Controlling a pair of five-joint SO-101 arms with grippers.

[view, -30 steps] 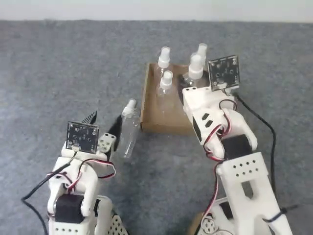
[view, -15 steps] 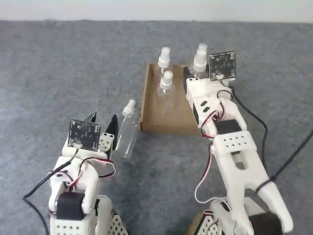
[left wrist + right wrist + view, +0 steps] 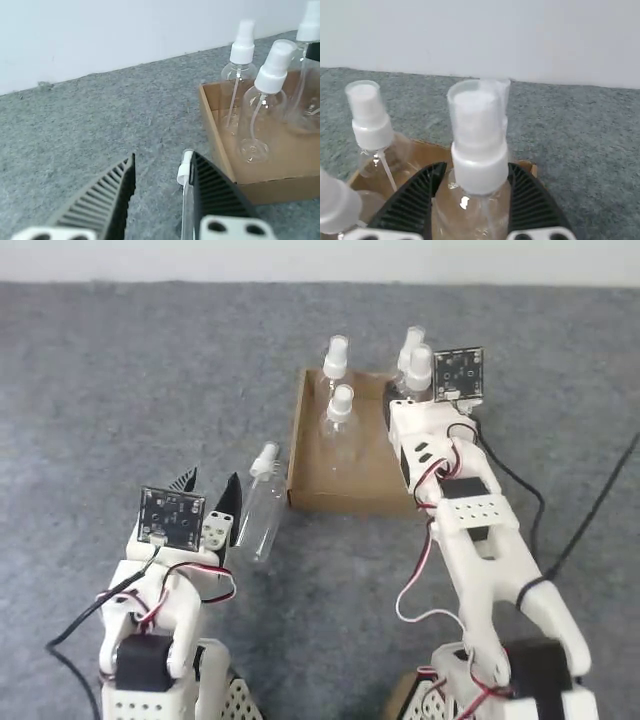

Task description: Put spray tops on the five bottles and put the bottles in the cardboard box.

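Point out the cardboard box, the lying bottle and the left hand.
cardboard box [image 3: 350, 480]: high view, bare floor near its front wall.
lying bottle [image 3: 258, 518]: high view, middle of its clear body.
left hand [image 3: 163, 159]: left wrist view, gap midway between its fingertips.

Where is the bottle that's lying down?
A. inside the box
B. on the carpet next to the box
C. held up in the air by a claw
B: the lying bottle rests on the grey carpet, just outside the cardboard box.
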